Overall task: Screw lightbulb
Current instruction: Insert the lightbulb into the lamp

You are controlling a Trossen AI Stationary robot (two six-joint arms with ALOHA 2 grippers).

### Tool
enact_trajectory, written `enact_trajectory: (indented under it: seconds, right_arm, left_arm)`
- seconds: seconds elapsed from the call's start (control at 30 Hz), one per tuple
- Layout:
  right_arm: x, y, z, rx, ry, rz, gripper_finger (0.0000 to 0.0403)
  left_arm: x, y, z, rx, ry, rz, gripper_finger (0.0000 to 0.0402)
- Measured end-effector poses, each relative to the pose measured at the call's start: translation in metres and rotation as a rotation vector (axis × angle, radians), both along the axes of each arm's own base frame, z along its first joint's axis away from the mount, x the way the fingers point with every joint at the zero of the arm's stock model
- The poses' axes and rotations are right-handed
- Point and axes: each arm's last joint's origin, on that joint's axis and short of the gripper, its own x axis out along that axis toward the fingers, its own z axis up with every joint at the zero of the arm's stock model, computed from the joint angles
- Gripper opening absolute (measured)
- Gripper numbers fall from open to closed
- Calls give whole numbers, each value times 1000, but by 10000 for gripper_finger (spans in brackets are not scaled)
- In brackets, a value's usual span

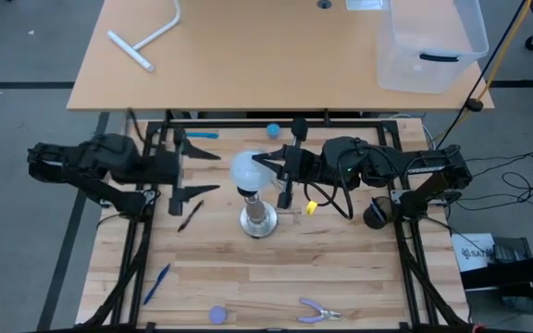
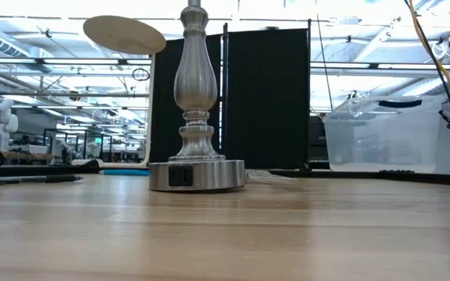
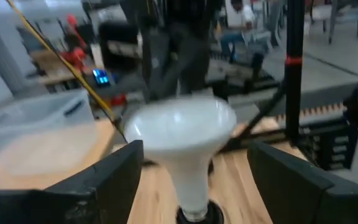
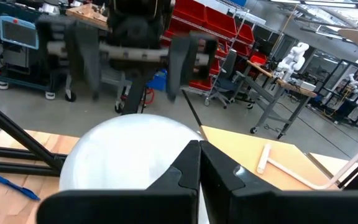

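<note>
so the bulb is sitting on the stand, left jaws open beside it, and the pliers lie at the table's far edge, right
Not quite. The pliers lie at the table's near edge, as the high view shows. The bulb is on the stand, with the left gripper open beside it.

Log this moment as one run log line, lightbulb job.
lightbulb: neck down in lamp stand | right claw: at the globe, grip unclear | left claw: open, beside bulb, not touching

The stand (image 1: 258,220) is set near the table's (image 1: 248,277) middle, with the bulb (image 1: 248,169) on top, seemingly seated in its socket. The left gripper (image 1: 192,173) is placed left of the bulb, the right gripper (image 1: 290,162) against its right side.
</note>
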Motion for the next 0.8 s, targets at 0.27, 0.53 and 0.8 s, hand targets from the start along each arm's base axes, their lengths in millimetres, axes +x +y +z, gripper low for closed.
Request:
enact_trajectory:
  seconds: [0.27, 0.53, 0.8]
  right_arm:
    - [0, 0, 0, 3, -2, 0, 0]
    - [0, 0, 0, 11, -5, -1, 0]
    - [0, 0, 0, 25, -8, -2, 0]
  left_arm:
    - [5, 2, 7, 52, -79, 34, 209]
    - [13, 7, 9, 72, -110, 46, 21]
    - [25, 11, 5, 82, -104, 43, 2]
